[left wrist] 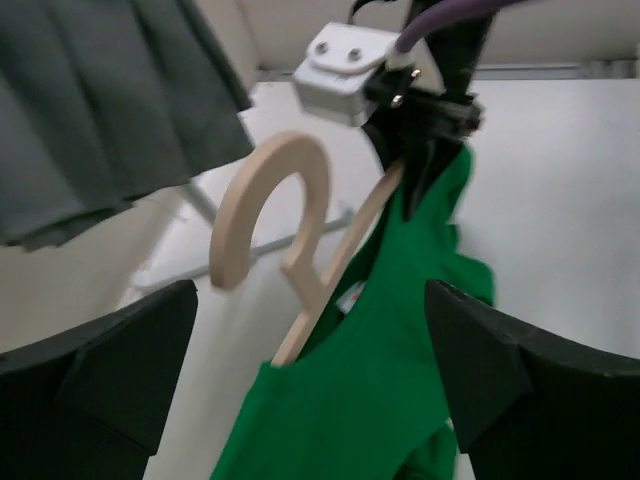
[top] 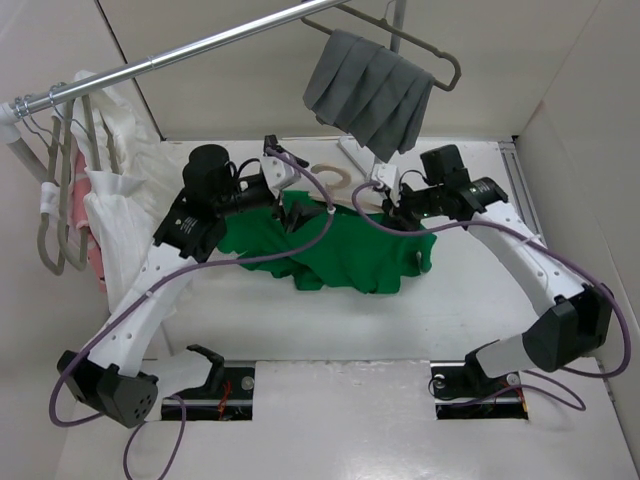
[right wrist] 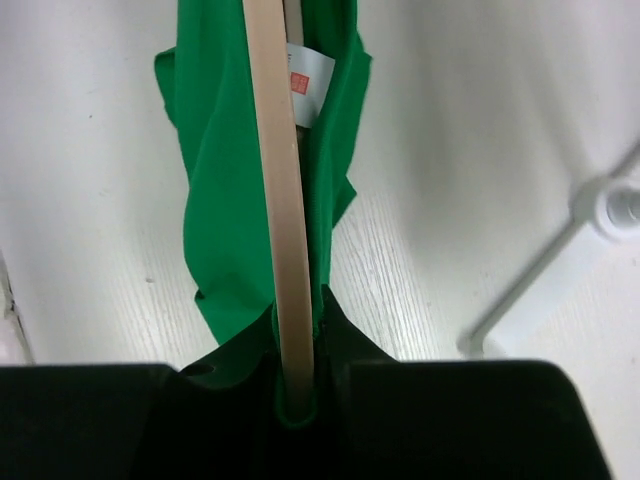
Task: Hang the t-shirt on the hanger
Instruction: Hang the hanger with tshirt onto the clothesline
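The hanger (right wrist: 278, 200) is clamped by the right gripper (right wrist: 295, 400), with green fabric of the t-shirt (right wrist: 215, 200) caught beside it. One hanger arm is seen passing into the shirt near its white label (right wrist: 310, 85), and the hook is left outside. The rest of the t-shirt is spread crumpled on the desk (top: 300, 320). The left gripper (left wrist: 310, 292) is held wide, with nothing gripped, facing the hook.
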